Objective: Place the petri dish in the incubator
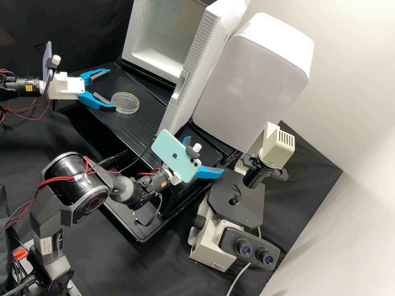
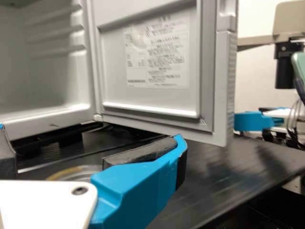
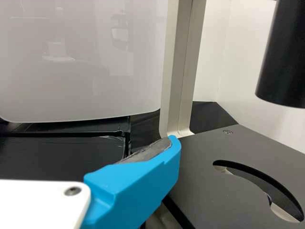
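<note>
Left pincer [image 1: 111, 89]: mine, jaws spread wide, in front of the incubator [image 1: 164, 37].
Petri dish [image 1: 125, 102]: flat on the black tray [image 1: 135, 127] before the incubator's open chamber, just beside my lower fingertip.
Right pincer [image 1: 204, 155]: mine, jaws apart, below the incubator's door [image 1: 197, 61].

At the upper centre of the high view the incubator chamber [image 1: 158, 37] stands open. A clear lane runs over the black platform [image 1: 135, 127] from it, down-left past the petri dish [image 1: 125, 102] to the left gripper [image 1: 110, 89]. The swung-out door [image 1: 191, 74] walls that lane on its right, mid-frame. Toward the lower right, the right gripper [image 1: 207, 162] sits in a tight pocket between the door's lower corner, the microscope [image 1: 230, 242] stage [image 1: 236, 197] and its overhanging head [image 1: 273, 146].
</note>
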Motion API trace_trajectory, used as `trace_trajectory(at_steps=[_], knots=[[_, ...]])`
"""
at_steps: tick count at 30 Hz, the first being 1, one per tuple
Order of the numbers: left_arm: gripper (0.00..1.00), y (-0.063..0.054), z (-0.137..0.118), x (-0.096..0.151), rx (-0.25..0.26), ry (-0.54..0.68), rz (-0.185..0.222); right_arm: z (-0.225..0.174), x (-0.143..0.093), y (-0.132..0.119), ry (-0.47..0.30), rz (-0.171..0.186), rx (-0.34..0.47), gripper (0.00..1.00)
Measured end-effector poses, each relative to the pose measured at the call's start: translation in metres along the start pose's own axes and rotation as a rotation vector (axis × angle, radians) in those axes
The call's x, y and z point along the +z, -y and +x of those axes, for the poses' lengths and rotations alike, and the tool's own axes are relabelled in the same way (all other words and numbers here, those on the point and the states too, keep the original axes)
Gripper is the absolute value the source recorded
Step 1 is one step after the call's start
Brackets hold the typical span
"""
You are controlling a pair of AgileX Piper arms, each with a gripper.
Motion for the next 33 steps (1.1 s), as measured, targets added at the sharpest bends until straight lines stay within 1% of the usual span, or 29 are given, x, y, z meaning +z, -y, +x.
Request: trace_trajectory(at_steps=[1,6,10,13,17,22,25,29,31,33], knots=[[1.0,0.002,0.001,-0.001,-0.01,-0.003,-0.002,0.0,0.0,0.0,0.0,0.0,0.0,1.0],[1.0,0.015,0.005,-0.008,-0.096,-0.06,-0.023,0.0,0.0,0.0,0.0,0.0,0.0,1.0],[1.0,0.02,0.011,-0.015,-0.137,-0.114,-0.017,0.0,0.0,0.0,0.0,0.0,0.0,1.0],[1.0,0.021,0.015,-0.019,-0.145,-0.145,-0.022,0.0,0.0,0.0,0.0,0.0,0.0,1.0],[1.0,0.027,0.02,-0.022,-0.174,-0.162,-0.03,0.0,0.0,0.0,0.0,0.0,0.0,1.0],[1.0,0.026,0.027,-0.024,-0.169,-0.162,-0.03,0.0,0.0,0.0,0.0,0.0,0.0,1.0],[1.0,0.026,0.033,-0.024,-0.181,-0.152,-0.03,0.0,0.0,0.0,0.0,0.0,0.0,1.0],[1.0,0.03,0.042,-0.021,-0.208,-0.106,-0.064,0.0,0.0,0.0,0.0,0.0,0.0,1.0],[1.0,0.031,0.046,-0.019,-0.218,-0.083,-0.088,0.0,0.0,0.0,0.0,0.0,0.0,1.0],[1.0,0.031,0.05,-0.018,-0.22,-0.066,-0.096,0.0,0.0,0.0,0.0,0.0,0.0,1.0]])
